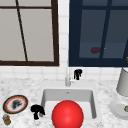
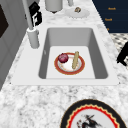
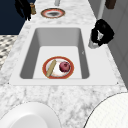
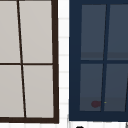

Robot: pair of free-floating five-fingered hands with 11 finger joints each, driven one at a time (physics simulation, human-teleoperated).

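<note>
The right hand (image 1: 78, 73), glossy black, hangs with fingers part-curled beside the faucet's side lever, just beside the smooth grey faucet (image 2: 33, 37). Below and in front of it, in the matte sink basin (image 3: 27, 62), lies a round red-rimmed plate (image 3: 58, 67) bearing a dark red onion (image 3: 64, 66) and a tan stick. The left hand (image 1: 37, 110) hovers at the basin's left front corner, fingers loosely curled on nothing. No writing is readable.

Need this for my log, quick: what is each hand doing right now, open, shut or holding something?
Left hand: fingers curled, holding nothing, at the sink's front left corner.
Right hand: part-curled beside the faucet handle, not holding it.
</note>
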